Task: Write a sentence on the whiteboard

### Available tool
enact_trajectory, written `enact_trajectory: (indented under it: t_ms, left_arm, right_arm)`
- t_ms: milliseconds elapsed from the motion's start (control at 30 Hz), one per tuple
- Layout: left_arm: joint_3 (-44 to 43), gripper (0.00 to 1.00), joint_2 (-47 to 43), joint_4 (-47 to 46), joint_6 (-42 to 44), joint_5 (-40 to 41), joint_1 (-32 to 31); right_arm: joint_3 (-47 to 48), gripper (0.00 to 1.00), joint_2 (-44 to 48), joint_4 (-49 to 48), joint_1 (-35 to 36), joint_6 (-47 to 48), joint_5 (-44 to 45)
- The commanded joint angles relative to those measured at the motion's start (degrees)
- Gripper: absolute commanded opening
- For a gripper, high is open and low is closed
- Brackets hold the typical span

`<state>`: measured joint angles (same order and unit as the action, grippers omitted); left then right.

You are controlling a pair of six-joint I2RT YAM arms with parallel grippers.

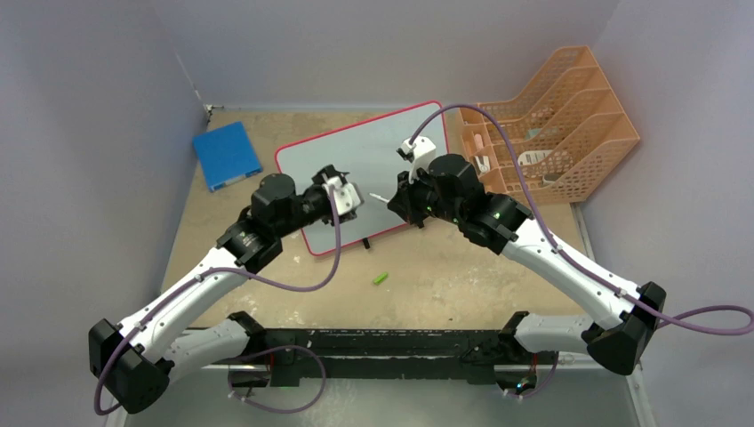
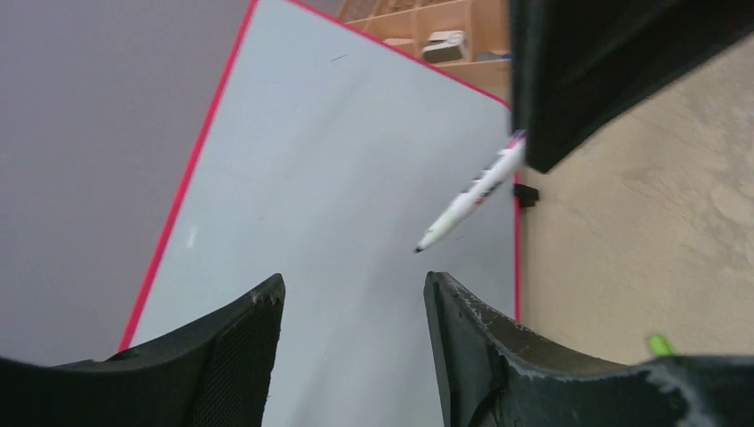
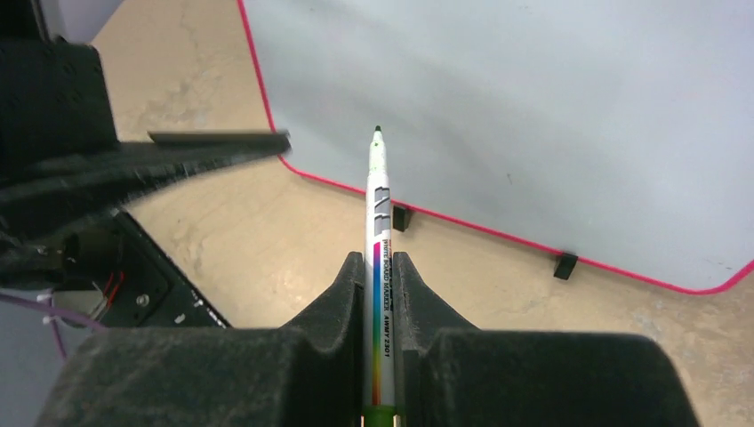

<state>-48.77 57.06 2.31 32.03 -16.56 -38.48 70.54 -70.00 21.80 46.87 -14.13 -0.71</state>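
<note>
Since no lettering shows anywhere on the board, the sentence is judged not yet begun; the step in hand is the approach to the first stroke.

Nearest the arm bases, a green cap (image 1: 381,278) lies on the table (image 1: 462,267), at 6 o'clock from the whiteboard (image 1: 373,147).

Next, the right gripper (image 3: 380,262) pinches a white marker (image 3: 380,200), its bare tip high over the board's middle. Contact has not been made.

The left gripper (image 2: 354,294) hovers over the board's near-left part, jaws spread, holding nothing.

Beyond, the red-rimmed whiteboard lies mid-table, with a blue pad (image 1: 227,154) at 10 o'clock and an orange file rack (image 1: 560,116) at 2 o'clock.

The next move calls for lowering the tip to light contact, with room left for the line.
</note>
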Motion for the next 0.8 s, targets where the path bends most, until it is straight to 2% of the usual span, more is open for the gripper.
enact_trajectory:
  t_ms: [0, 233, 533, 767]
  left_arm:
    - [-4.4, 0.58, -1.5, -4.4, -11.6, 4.8, 5.0]
    - [-5.5, 0.66, -3.8, -5.8, -23.4, 7.9, 14.4]
    - [-5.3, 0.69, -3.2, -3.5, -40.4, -6.4, 33.1]
    - [-3.2, 0.69, -1.7, -2.9, -47.3, -15.3, 41.4]
  right_arm:
    - [-0.4, 0.0, 2.5, -4.9, 0.2, -1.7, 6.8]
    - [-0.8, 0.0, 2.8, -8.2, 0.2, -2.1, 8.6]
    - [2.3, 0.0, 0.2, -8.6, 0.5, -0.9, 8.8]
    - [3.9, 0.0, -2.0, -9.7, 2.1, -0.5, 9.9]
